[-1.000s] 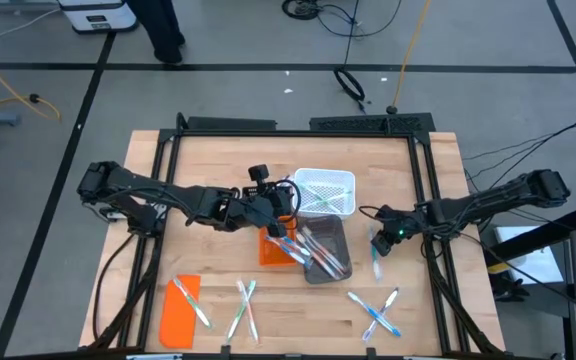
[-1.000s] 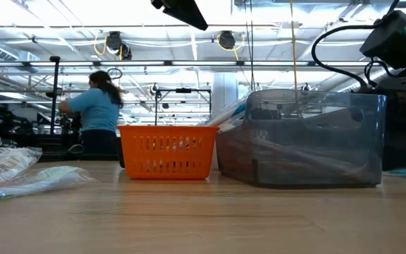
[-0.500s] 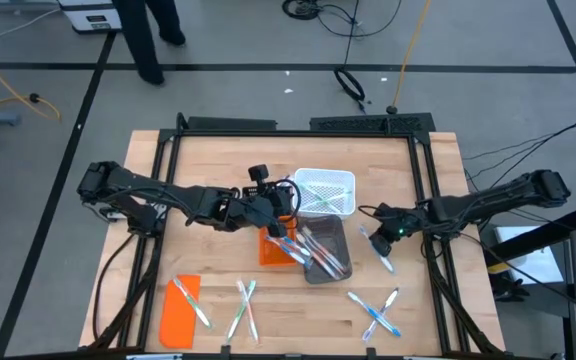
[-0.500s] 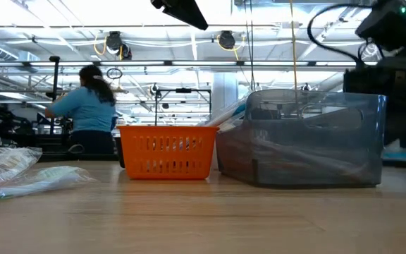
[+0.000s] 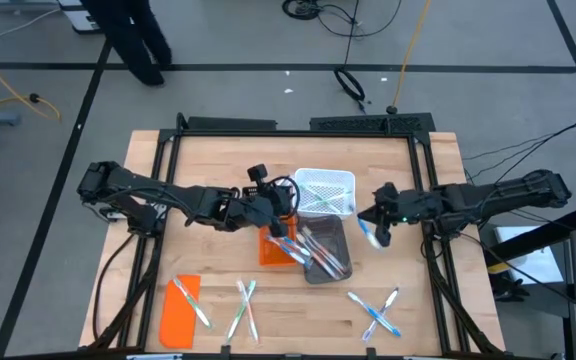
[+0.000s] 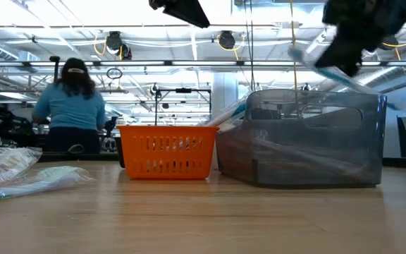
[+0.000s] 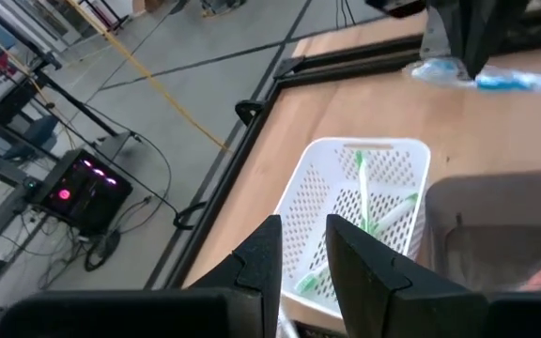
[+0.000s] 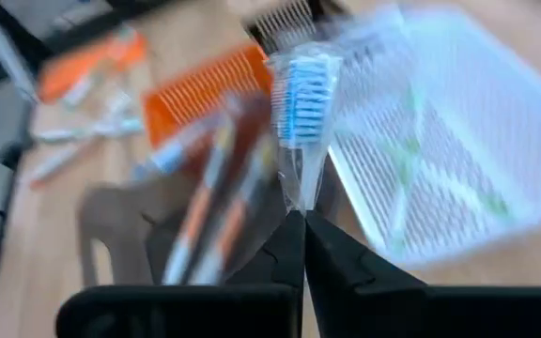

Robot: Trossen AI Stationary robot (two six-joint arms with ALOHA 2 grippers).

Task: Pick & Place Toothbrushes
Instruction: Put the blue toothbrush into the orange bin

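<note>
Behind wooden table [image 5: 208, 150], person [image 6: 69, 106] stands; right fingers [image 8: 294, 246] clamp toothbrush [image 8: 303, 113]; left fingers [image 7: 299, 258] apart.

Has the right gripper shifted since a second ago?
Yes. In the high view the right gripper, shut on a blue toothbrush, has moved up-table and toward the grey bin, now level with the white basket.

Blue-bristled wrapped toothbrush [image 8: 301, 103] upright in the right fingers [image 8: 294, 246]; other toothbrushes [image 5: 373, 312] scattered on wood
</note>
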